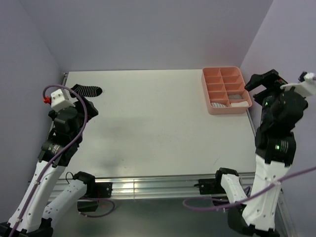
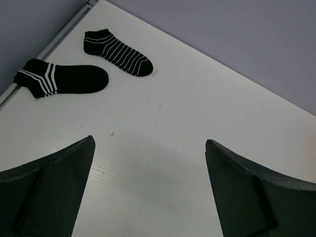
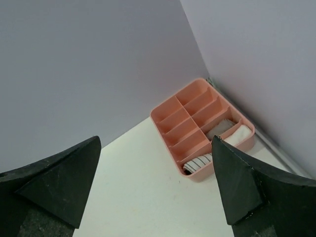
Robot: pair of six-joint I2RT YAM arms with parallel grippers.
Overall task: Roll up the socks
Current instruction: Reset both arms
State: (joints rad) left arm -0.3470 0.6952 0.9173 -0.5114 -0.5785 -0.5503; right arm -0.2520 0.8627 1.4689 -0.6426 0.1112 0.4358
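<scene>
**Inspector:** What was the state of the left gripper?

**Technician:** Released. Both fingers stood wide apart, with only bare table between them.

**Inspector:** Where were the socks relative to those fingers?

**Technician:** Two lay flat, well ahead and out beyond the left-hand finger. The nearer, the banded sock, was black with white bands at the cuff. Just beyond it, apart and not touching, lay the striped sock, black with thin white stripes, near the far edge of the table.

**Inspector:** What was the state of the right gripper?

**Technician:** Also released. The jaws stood wide and held nothing.

**Inspector:** What lay ahead of it?

**Technician:** A pink tray with divided compartments stood far ahead, between the fingers and closer to the right-hand one, in the table corner. Its end row nearest the fingers held a striped roll and, beside it, a white roll. The compartment just beyond the white roll held a pale greyish bundle.
</scene>
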